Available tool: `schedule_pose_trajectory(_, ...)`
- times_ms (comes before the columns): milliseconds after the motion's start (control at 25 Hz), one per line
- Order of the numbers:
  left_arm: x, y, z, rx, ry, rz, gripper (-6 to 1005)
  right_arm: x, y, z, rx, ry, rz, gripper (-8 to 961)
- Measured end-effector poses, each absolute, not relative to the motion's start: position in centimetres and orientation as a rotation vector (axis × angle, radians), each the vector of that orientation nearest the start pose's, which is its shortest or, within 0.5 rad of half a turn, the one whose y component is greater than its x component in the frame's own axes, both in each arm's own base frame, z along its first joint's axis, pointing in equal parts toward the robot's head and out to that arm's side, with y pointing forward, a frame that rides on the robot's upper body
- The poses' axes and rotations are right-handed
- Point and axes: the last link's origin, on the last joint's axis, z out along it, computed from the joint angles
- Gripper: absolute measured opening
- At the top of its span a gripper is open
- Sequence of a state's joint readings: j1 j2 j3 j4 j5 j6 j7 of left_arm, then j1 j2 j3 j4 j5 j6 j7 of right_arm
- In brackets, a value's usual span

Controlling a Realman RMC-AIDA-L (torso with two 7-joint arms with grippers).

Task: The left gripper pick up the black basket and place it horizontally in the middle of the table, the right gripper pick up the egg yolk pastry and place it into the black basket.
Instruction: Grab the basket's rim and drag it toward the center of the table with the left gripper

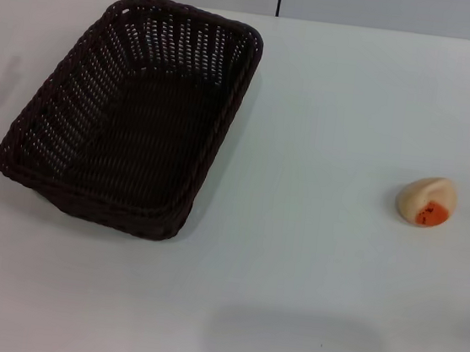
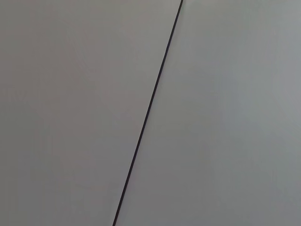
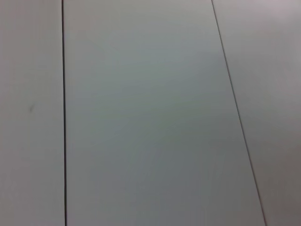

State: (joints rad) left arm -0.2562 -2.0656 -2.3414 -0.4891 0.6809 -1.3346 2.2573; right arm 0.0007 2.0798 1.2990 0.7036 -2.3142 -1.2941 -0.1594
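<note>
Neither gripper appears in any view, so whether their fingers are open or closed cannot be told; both wrist views show only pale panels with thin dark seams. One black basket (image 1: 132, 113) sits on the white table (image 1: 309, 269), left and angled. The egg yolk pastry (image 1: 426, 201) lies well apart, far right, its orange patch facing forward.

- Nothing of the robot's body in any of the three views: no arm, casing, cable, screw or marking to describe.
- Left hand and right hand both out of frame in the head view.
- No fingers of either hand at the edges of the two wrist views.
- So no colours, shapes or lights of the body to report.
</note>
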Motion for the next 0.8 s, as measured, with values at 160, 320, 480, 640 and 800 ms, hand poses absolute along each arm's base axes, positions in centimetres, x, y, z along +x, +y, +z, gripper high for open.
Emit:
schedule_pose_trajectory(160,-34.23,30.9,11.37,-1.417,-0.537,-1.146,810,35.52,25.27,8.26,-0.927,0.44,0.679,694)
schedule_pose_trajectory(320,-34.19,30.74,11.2,-1.426,-0.537,-1.149,809,35.57,25.29,8.23,-0.929,0.439,0.676,694)
schedule_pose_trajectory(480,-34.25,30.58,11.2,-1.424,-0.536,-1.15,809,35.64,25.26,8.26,-0.924,0.442,0.675,694)
schedule_pose_trajectory(640,-34.21,30.43,11.24,-1.424,-0.531,-1.156,809,35.62,25.29,8.3,-0.92,0.442,0.677,694)
schedule_pose_trajectory(800,-34.08,30.47,11.31,-1.425,-0.55,-1.185,809,35.6,25.31,8.29,-0.917,0.444,0.679,694)
